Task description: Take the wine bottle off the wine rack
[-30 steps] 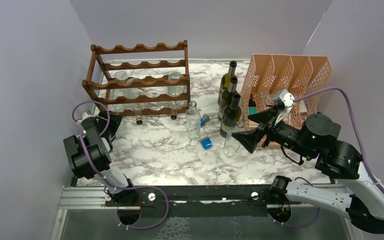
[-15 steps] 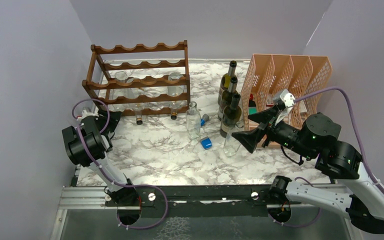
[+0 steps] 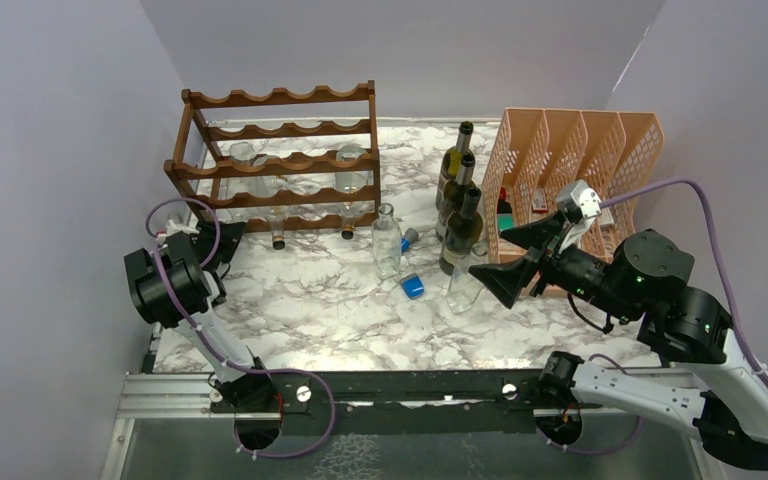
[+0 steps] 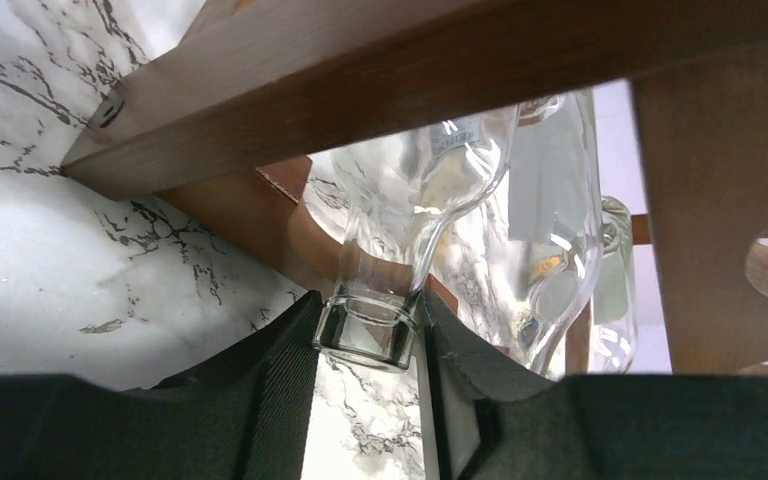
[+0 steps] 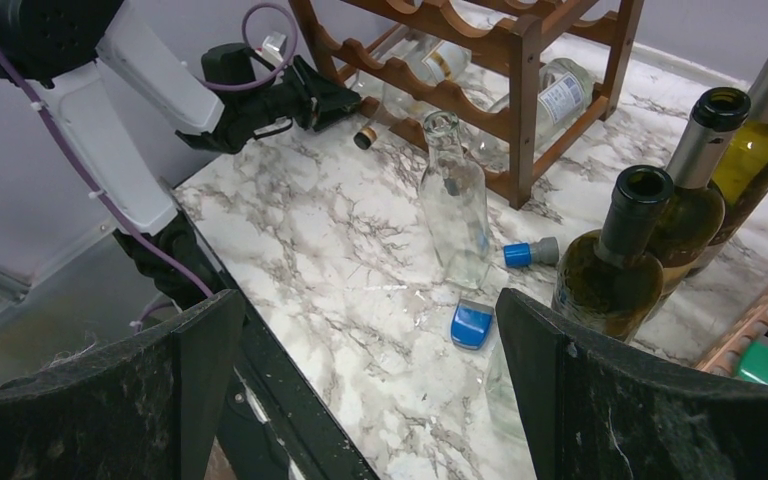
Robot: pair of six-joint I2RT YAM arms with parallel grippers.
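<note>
The dark wooden wine rack [image 3: 275,160] stands at the back left, with several bottles lying in it. My left gripper [image 3: 222,243] is at its lower left corner. In the left wrist view it [image 4: 368,322] is shut on the mouth of a clear glass wine bottle [image 4: 430,190] lying under a rack rail [image 4: 410,80], one finger on each side of the rim. My right gripper [image 3: 505,258] hangs open and empty above the table's right half; it also shows in the right wrist view [image 5: 370,360].
Three green bottles [image 3: 460,225] stand left of the peach lattice organizer [image 3: 580,160]. An upright clear bottle [image 3: 387,240], a blue cap [image 3: 412,287] and another clear bottle [image 3: 463,285] sit mid-table. Two capped necks [image 3: 278,240] poke from the rack's bottom tier.
My left arm has shifted and turned slightly at the rack's corner. My right gripper has drifted a little to the right.
</note>
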